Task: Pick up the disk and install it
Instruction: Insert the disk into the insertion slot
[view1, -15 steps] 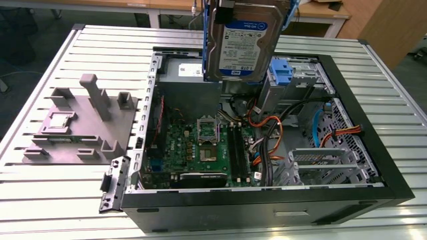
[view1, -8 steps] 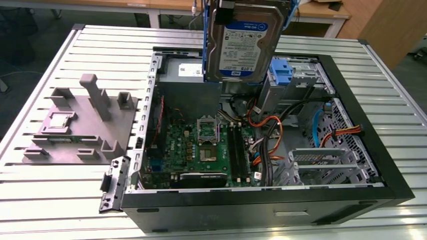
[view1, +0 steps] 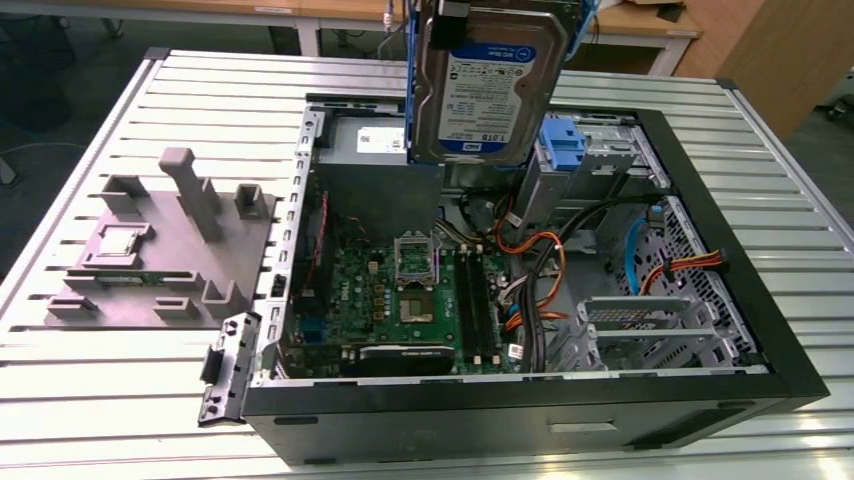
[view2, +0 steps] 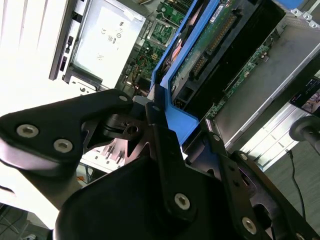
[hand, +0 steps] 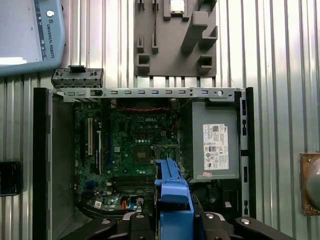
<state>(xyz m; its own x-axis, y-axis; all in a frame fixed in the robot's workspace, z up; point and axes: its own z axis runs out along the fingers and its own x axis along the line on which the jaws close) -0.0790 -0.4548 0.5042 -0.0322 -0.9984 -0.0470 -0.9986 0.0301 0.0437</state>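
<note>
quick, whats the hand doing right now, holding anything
The hand: closed on the disk, gripping its blue carrier, held above the open computer case.

The setting is taken to be a robotics lab or workshop. A slotted aluminium tabletop (view1: 107, 400) is spread across the exterior view, and an opened computer case (view1: 534, 415) is laid on it with its motherboard (view1: 400, 300) exposed. A grey fixture block (view1: 160, 260) is set at the exterior view's left. Wooden desks (view1: 267, 12) are lined along the top of that frame. A robot's teach pendant (hand: 25, 35) is seen lying on the tabletop in the first wrist view.
</note>
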